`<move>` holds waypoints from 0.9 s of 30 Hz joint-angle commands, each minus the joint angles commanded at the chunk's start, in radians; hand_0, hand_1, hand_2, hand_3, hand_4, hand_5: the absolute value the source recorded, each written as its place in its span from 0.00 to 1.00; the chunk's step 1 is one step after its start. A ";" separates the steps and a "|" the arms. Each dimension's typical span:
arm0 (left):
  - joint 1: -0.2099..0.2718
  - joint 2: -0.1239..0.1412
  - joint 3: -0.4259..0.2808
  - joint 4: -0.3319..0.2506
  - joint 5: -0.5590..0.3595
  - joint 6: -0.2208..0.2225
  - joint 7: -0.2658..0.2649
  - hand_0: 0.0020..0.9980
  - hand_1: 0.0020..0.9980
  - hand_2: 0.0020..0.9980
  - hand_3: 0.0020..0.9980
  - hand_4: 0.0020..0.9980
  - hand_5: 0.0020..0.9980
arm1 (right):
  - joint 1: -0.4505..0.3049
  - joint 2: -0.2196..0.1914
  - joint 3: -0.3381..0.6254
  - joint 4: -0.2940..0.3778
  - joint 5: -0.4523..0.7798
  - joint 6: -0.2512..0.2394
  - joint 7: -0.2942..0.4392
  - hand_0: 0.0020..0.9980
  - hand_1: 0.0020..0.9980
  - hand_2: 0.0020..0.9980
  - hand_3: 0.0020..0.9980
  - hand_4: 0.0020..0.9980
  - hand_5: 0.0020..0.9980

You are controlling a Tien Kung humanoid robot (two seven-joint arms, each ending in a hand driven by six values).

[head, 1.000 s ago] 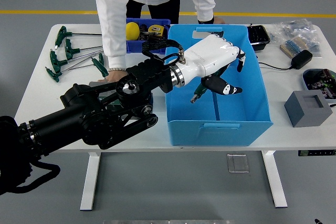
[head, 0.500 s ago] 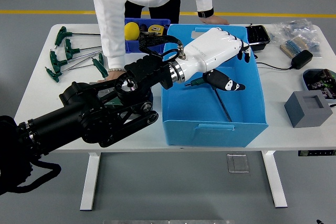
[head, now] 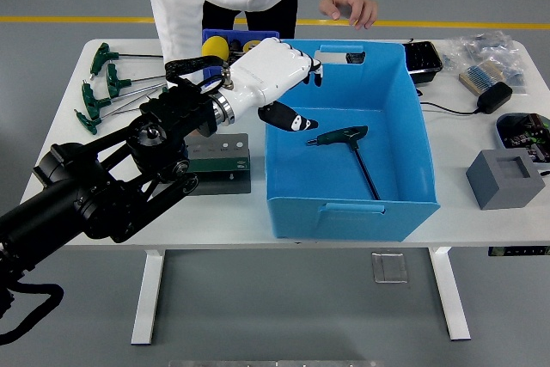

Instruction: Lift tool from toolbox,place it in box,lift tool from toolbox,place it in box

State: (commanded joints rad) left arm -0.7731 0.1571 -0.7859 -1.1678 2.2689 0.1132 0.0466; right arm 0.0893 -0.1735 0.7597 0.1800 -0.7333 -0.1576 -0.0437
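Head view, left robot hand (head: 273, 83) empty, fingers relaxed, T-handle tool (head: 351, 148) lying right of it in blue box (head: 348, 211)

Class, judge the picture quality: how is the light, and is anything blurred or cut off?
Head view: even, soft light, with no glare on the white table; the tool in the blue box is sharp; the left hand looks slightly soft; the person is cropped at the top edge.
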 joint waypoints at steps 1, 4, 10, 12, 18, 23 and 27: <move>0.022 0.007 -0.039 -0.004 0.000 0.003 0.006 0.39 0.50 0.57 0.62 0.97 0.54 | -0.001 0.002 0.001 0.000 0.002 -0.001 0.000 0.61 0.59 0.68 0.68 0.90 0.97; 0.070 0.030 -0.163 -0.027 0.000 0.008 0.028 0.39 0.50 0.58 0.63 0.97 0.56 | -0.004 0.002 -0.002 0.000 0.009 -0.001 0.001 0.62 0.59 0.68 0.68 0.90 0.96; 0.179 0.058 -0.353 -0.127 -0.012 0.044 0.083 0.37 0.51 0.58 0.65 0.97 0.59 | -0.006 0.006 -0.006 0.000 0.010 -0.003 -0.001 0.61 0.59 0.68 0.68 0.89 0.96; 0.223 0.060 -0.402 -0.157 -0.059 0.052 0.128 0.37 0.51 0.58 0.65 0.97 0.59 | -0.007 0.008 -0.007 0.000 0.015 -0.004 0.000 0.61 0.59 0.68 0.68 0.89 0.96; 0.324 0.093 -0.467 -0.225 -0.094 0.019 0.138 0.37 0.54 0.62 0.67 0.99 0.64 | -0.010 0.015 0.001 0.000 0.019 -0.006 -0.002 0.61 0.59 0.68 0.67 0.89 0.95; 0.339 0.169 -0.415 -0.216 0.000 -0.052 -0.016 0.57 0.68 0.73 0.73 1.00 0.61 | -0.009 0.018 0.006 0.000 0.018 -0.005 -0.006 0.61 0.58 0.68 0.67 0.88 0.95; 0.301 0.233 -0.333 -0.190 0.000 -0.063 -0.127 0.57 0.68 0.73 0.73 1.00 0.61 | -0.008 0.019 0.004 0.000 0.017 -0.003 -0.011 0.61 0.58 0.68 0.67 0.88 0.95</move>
State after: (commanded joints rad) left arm -0.4717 0.3903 -1.1193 -1.3582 2.2689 0.0507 -0.0802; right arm 0.0812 -0.1544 0.7640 0.1800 -0.7164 -0.1603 -0.0547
